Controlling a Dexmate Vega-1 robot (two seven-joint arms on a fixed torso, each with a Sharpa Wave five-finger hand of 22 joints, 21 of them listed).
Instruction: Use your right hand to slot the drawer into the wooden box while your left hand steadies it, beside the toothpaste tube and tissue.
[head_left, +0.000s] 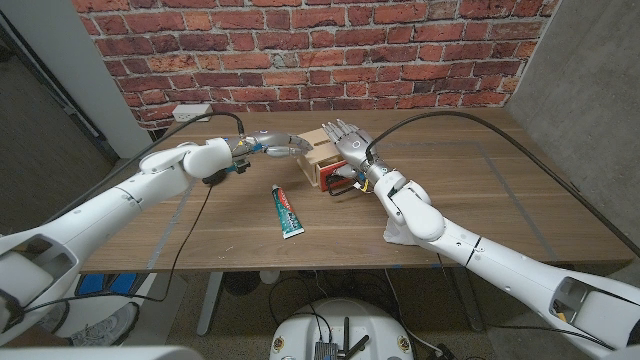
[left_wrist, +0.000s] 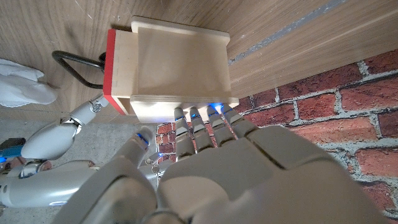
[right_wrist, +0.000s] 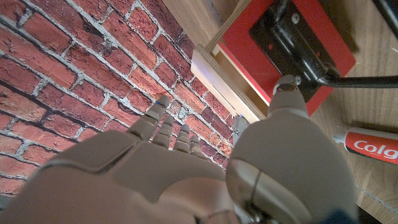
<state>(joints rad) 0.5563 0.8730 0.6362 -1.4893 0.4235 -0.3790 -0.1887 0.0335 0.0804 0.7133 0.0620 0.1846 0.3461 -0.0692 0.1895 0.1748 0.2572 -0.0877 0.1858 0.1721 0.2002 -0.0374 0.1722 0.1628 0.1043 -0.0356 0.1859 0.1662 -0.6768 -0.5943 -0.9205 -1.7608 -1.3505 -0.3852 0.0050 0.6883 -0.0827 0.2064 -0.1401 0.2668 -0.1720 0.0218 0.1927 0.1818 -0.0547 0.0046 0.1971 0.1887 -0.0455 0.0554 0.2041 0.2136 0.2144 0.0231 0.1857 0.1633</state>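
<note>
Pressing its fingertips (left_wrist: 202, 119) on the side of the wooden box (left_wrist: 180, 68), the left hand (head_left: 272, 145) keeps the box from sliding away while the red drawer (right_wrist: 292, 46) goes in. The right hand (head_left: 348, 146) stands with fingers apart over the box, its thumb by the drawer's black handle (left_wrist: 78, 65), likely to push; it grips nothing. The drawer sticks out a little, near the toothpaste tube (head_left: 288, 211) and white tissue (head_left: 398, 235).

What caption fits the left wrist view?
Left hand braces wooden box as red-fronted drawer sits nearly home.
</note>
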